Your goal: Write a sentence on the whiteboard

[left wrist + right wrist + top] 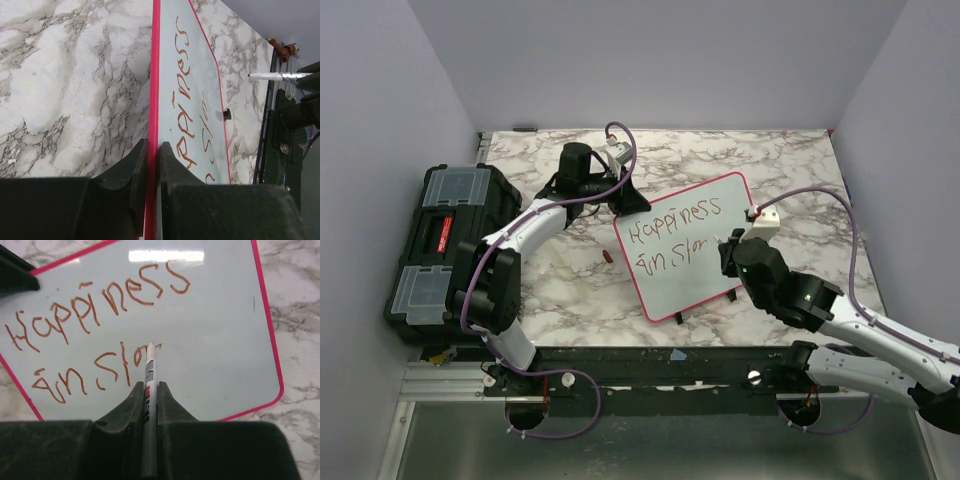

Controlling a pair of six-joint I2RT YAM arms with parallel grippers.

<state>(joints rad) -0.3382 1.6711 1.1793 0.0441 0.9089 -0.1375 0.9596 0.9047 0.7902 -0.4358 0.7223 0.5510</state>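
Your right end effector (150,388) is clamped on a marker (149,365), tip at the end of line 2 of the sentence (100,305). Your left end effector (153,146) pinches the pink frame of the whiteboard (715,275) at its far-left corner. It lies mid-worktop (570,300), slightly right of centre.

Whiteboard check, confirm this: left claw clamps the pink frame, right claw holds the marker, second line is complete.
Wrong on the second line: the right wrist view shows it unfinished, roughly "in Slor", marker tip at its end. The left claw does clamp the frame of the whiteboard; the right claw holds the marker.
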